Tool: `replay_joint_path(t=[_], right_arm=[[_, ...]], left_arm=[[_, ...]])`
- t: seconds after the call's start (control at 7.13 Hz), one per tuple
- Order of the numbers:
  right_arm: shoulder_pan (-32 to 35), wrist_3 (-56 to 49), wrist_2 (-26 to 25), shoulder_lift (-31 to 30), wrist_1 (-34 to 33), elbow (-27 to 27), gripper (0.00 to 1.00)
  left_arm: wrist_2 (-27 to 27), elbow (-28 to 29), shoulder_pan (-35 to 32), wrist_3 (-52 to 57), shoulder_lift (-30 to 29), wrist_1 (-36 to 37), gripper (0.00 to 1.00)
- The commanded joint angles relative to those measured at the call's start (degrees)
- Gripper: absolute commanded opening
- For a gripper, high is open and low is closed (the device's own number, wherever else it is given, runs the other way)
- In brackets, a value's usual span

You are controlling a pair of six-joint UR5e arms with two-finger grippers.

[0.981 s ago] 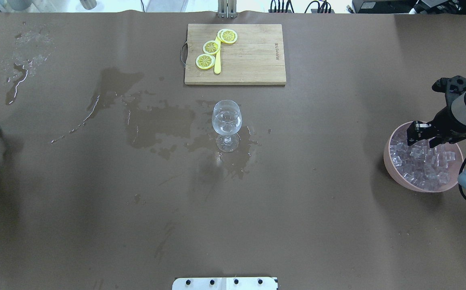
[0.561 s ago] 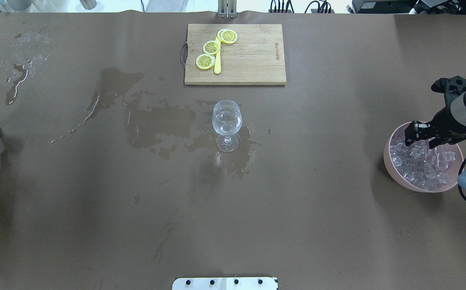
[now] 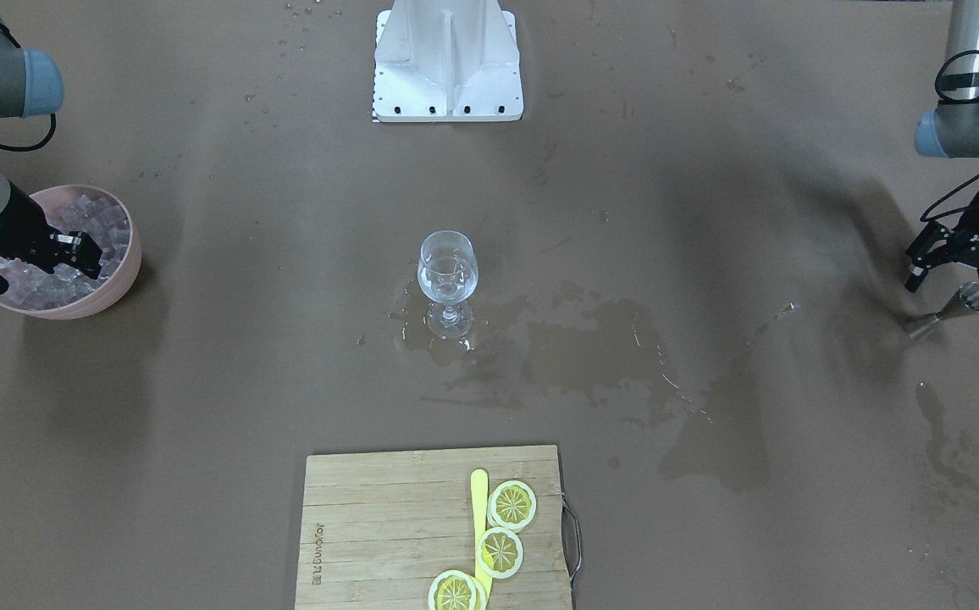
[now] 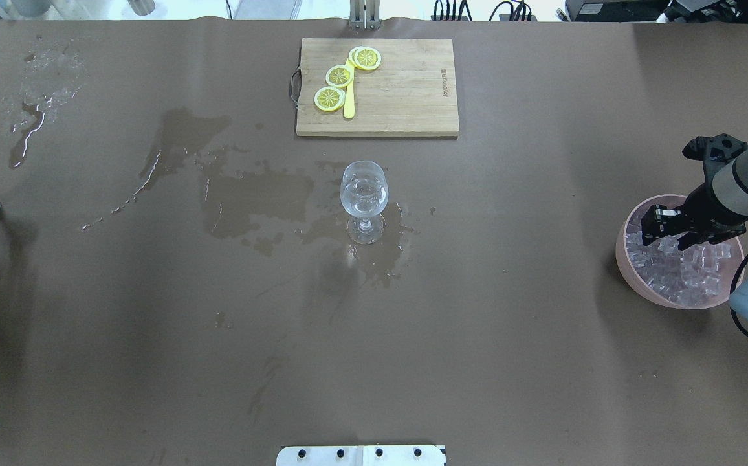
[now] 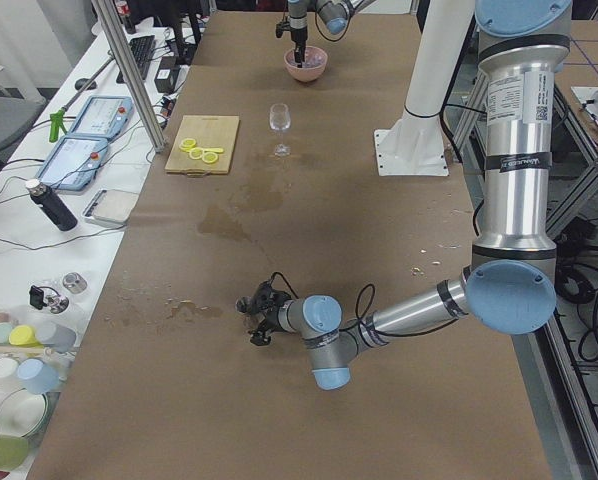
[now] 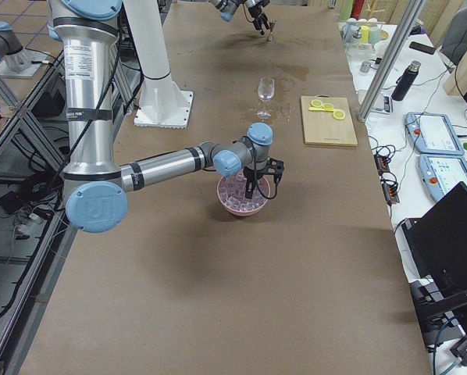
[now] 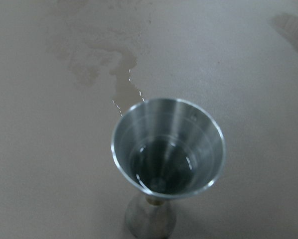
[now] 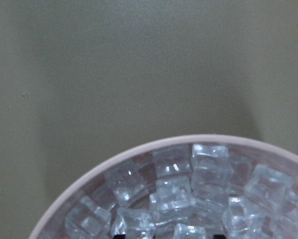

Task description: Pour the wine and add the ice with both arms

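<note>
Quick status from my side of the desk (image 4: 542,336): my right end effector (image 4: 666,230) is down in the pink bowl (image 4: 662,294) at my far right. The jaws are apart and the fingertips are poked in among the ice (image 8: 174,194). My right wrist cam only catches the very tips at the bottom edge, so I honestly can't tell if a cube is sitting between them. The bowl's packed with little clear cubes. My left end effector (image 3: 964,280) is way over at the other end, fingers splayed wide, hovering right over the metal jigger (image 3: 951,307) without clamping it. The jigger is on the desk, and the left wrist cam looks straight into its cup, where there's a little clear liquid at the bottom. The stemmed glass (image 4: 363,189) stands mid-desk, well away from both arms, with the wine (image 3: 447,284) in its bowl, totally colourless. It's sitting in a puddle (image 4: 251,194) that spreads off toward my left. Past the glass there's a bamboo cutting board (image 4: 406,97) with three lemon slices (image 4: 339,76) on it. The white base (image 3: 447,59) is in the middle on my edge of the desk.
</note>
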Motion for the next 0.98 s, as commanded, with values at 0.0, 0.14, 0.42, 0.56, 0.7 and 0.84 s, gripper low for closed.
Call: replay_joint_path(t=[0.0, 0.14, 0.42, 0.56, 0.7, 0.84], right_arm=[[-0.10, 0.05, 0.20, -1.74, 0.02, 1.58, 0.30], [-0.19, 0.05, 0.02, -2.45, 0.02, 1.58, 0.31], [-0.72, -0.03, -0.50, -2.37, 0.02, 1.41, 0.34], [-0.72, -0.03, -0.59, -2.28, 0.02, 1.32, 0.37], [-0.72, -0.03, -0.68, -2.10, 0.02, 1.23, 0.41], [-0.81, -0.38, -0.77, -2.01, 0.02, 1.06, 0.41]], left_arm=[[3.53, 0.02, 0.04, -0.29, -0.19, -0.23, 0.98], [4.07, 0.02, 0.56, -1.16, -0.19, -0.31, 0.98], [5.82, 0.02, 1.70, -1.26, -0.62, -0.40, 0.98], [6.88, -0.06, 2.66, -1.34, -0.80, -0.40, 0.98], [6.89, -0.07, 2.67, -1.34, -0.72, -0.49, 0.97], [6.89, 0.02, 2.76, -1.34, -0.72, -0.58, 0.93]])
